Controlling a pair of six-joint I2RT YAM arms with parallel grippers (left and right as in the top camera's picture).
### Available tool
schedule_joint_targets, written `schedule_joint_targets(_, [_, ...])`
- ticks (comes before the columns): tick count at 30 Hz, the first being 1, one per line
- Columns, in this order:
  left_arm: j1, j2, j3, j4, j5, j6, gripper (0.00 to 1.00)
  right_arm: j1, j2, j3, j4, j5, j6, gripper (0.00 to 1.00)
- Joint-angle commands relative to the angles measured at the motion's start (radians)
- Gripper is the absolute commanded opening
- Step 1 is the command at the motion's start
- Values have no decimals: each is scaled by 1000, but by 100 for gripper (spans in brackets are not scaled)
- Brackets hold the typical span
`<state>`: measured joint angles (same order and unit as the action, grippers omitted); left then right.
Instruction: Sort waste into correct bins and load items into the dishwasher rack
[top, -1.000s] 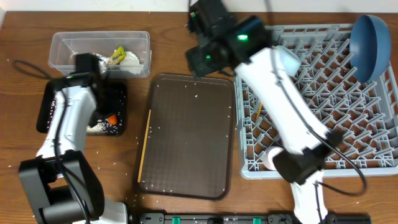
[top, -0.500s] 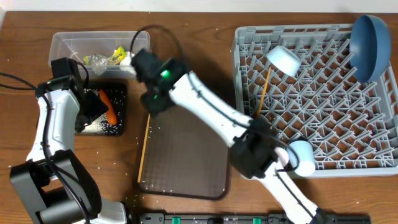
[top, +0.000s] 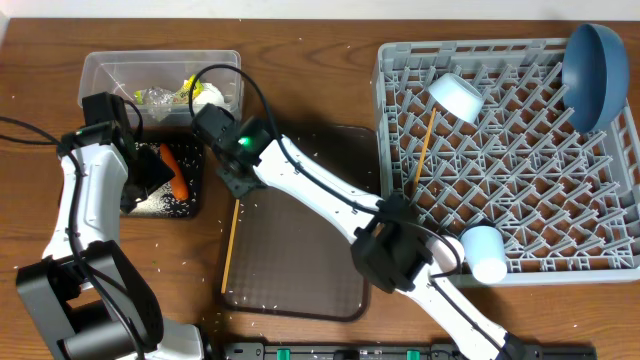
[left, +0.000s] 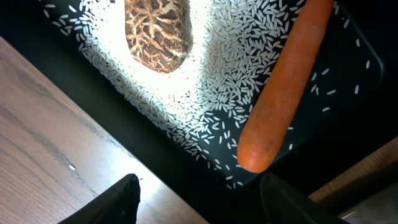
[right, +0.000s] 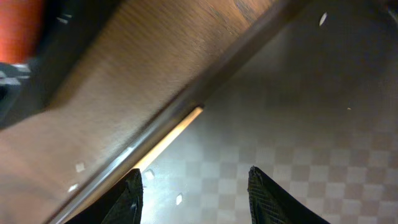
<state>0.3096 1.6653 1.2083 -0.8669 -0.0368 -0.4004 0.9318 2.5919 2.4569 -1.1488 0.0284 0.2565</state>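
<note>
text/labels: none readable in any view, tbh
yellow-green wrapper: too small to read anything

Orange carrot, brown lump and white rice in black tray; blue plate upright in grey rack

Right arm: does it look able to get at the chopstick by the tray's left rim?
Likely yes. The right fingers hang open just over the chopstick at its upper end, with nothing covering it. It lies tight against the rim of the tray, so pinching may be awkward.
</note>
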Motion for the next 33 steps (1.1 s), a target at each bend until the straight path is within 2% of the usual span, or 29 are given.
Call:
schedule_joint_targets(1, [4, 1, -10, -2, -5, -13, 63, 16, 47, 1, 5, 35, 12, 47])
schedule_joint_targets(9, [4, 1, -10, -3, -5, -13, 63, 21, 68, 0, 44, 72, -11, 43])
schedule_joint_targets(22, [4, 1, -10, -6, -5, -13, 63, 31, 96, -1, 63, 66, -38, 42])
schedule_joint_targets(28, [4, 1, -10, -6, -5, -13, 63, 30, 96, -1, -18, 89, -36, 43])
schedule_joint_targets(33, [4, 1, -10, -6, -5, -13, 63, 19, 95, 31, -105, 104, 19, 44])
